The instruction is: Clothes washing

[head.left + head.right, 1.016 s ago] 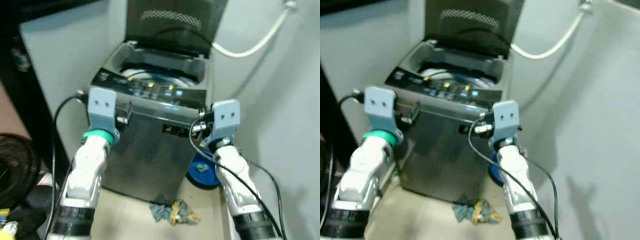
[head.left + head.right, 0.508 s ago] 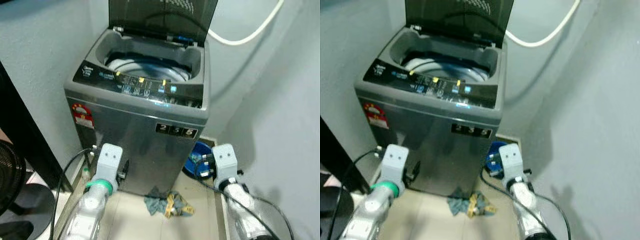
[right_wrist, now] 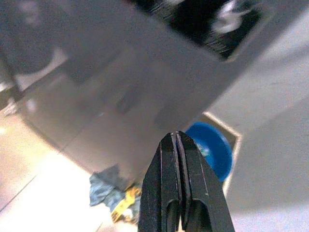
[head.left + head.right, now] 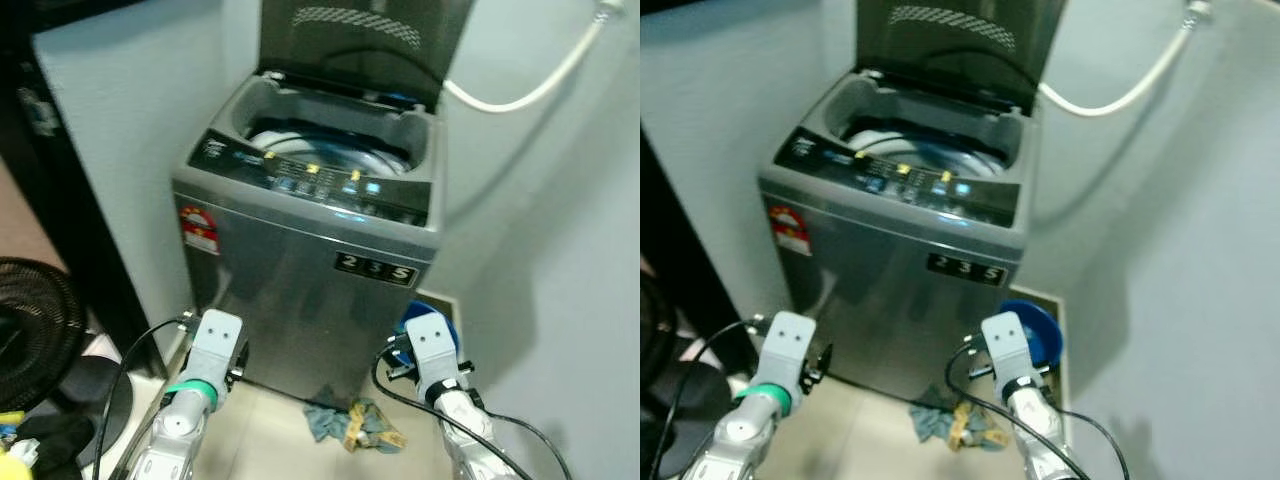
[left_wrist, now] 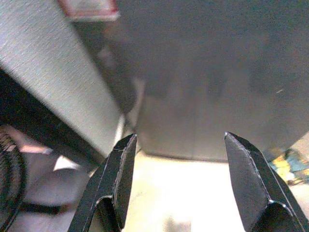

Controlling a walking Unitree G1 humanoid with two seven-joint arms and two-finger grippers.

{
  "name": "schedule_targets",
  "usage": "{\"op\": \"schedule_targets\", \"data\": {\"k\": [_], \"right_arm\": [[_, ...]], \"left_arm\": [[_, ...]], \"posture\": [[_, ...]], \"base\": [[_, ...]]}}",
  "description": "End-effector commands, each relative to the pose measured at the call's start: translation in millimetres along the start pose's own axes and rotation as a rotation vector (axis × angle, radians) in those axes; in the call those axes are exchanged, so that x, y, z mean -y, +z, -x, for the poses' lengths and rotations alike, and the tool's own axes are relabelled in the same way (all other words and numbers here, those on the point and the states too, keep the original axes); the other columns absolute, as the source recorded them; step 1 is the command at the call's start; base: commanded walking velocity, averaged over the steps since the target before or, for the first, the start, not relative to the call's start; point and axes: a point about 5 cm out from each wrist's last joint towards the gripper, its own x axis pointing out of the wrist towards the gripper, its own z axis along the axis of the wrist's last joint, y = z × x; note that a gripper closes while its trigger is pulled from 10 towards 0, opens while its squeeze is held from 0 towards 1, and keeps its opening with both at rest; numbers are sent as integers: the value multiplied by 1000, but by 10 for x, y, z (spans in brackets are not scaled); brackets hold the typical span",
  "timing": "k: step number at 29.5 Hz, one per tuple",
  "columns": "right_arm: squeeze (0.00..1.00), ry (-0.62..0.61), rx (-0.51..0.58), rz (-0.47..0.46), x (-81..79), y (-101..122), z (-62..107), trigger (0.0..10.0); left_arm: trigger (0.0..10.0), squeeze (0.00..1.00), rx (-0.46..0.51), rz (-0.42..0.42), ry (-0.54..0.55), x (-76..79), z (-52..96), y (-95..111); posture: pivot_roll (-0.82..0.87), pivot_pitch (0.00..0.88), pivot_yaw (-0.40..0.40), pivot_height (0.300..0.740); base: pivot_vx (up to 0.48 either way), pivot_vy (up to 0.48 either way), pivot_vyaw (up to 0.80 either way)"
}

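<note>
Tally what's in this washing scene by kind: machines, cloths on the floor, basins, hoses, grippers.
Washing machine: 1
Crumpled cloth on the floor: 1
Blue basin: 1
White hose: 1
Grippers: 2, left gripper open, right gripper shut
Total: 6

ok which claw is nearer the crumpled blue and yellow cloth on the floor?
Right. The right claw hangs just beside the crumpled blue and yellow cloth at the grey top-loading washing machine's foot; the left claw is off toward the machine's other front corner.
</note>
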Motion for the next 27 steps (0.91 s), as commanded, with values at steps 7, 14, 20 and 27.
{"op": "schedule_targets", "data": {"k": [7, 14, 20, 27], "right_arm": [[0, 8, -320, 11, -35, -715, 321, 10000], [0, 7, -292, -3, -62, -702, 328, 10000], [0, 9, -268, -6, -75, -659, 285, 10000], [0, 10, -264, -6, -75, -655, 279, 10000]], "left_arm": [[10000, 0, -143, -9, 7, 22, 116, -467], [10000, 0, -191, -13, 26, -13, 171, -625], [10000, 0, -172, -11, 17, 29, 154, -605], [10000, 0, -163, -17, 11, 43, 137, -600]], "posture": [[111, 0, -61, 740], [109, 0, -66, 740], [109, 0, -70, 740], [107, 0, -70, 740]], "base": [[0, 0, 779], [0, 0, 769], [0, 0, 765], [0, 0, 765]]}}
